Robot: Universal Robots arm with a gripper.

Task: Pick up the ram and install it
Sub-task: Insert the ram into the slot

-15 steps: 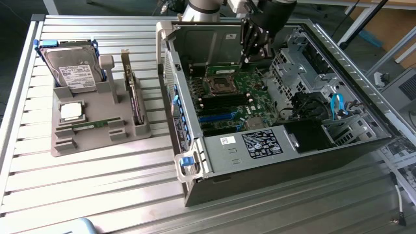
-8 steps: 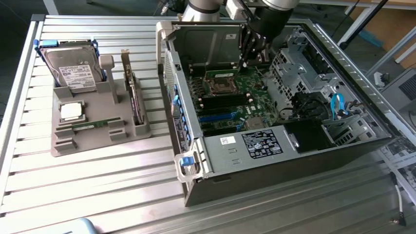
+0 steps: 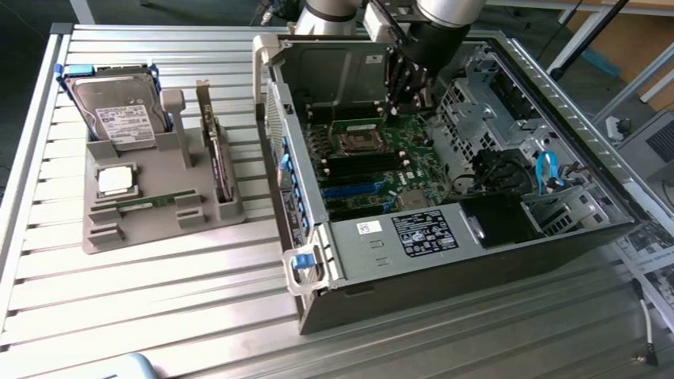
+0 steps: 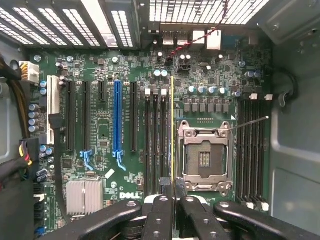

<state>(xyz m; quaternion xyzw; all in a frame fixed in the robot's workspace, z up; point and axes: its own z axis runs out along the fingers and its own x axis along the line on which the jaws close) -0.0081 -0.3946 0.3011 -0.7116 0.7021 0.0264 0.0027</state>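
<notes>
Wrist view first: the black two-finger gripper (image 4: 173, 194) has its fingers (image 4: 159, 210) pressed in on the ram (image 4: 172, 125), a long, thin green circuit-board stick seen edge-on as a narrow yellowish line. The fingers pinch it at one end, and the stick points away from them across the green motherboard (image 4: 102, 135). It runs parallel to a bank of black memory slots (image 4: 156, 145) and lies along the side of that bank nearest the empty silver processor socket (image 4: 202, 160). It may already sit in the slot beside the socket, but from this edge-on angle I cannot tell whether it is touching or just above. A second bank of black memory slots (image 4: 250, 145) flanks the far side of the socket, and a long blue expansion slot (image 4: 117, 117) stands beyond the first bank.

Exterior view: the pale grey robot arm (image 3: 443, 12) comes in from twelve o'clock, and the gripper (image 3: 408, 93) reaches down into the open black-and-silver computer case (image 3: 358, 245), over the upper part of the board. At nine o'clock from the case, well apart from the gripper, a grey moulded tray (image 3: 169, 180) rests on the slatted metal table (image 3: 158, 308). The tray carries a silver hard drive (image 3: 121, 110) at its twelve o'clock end, a square silver processor chip (image 3: 116, 180) near its nine o'clock edge, and an upright dark expansion card (image 3: 218, 162) along its three o'clock edge.
</notes>
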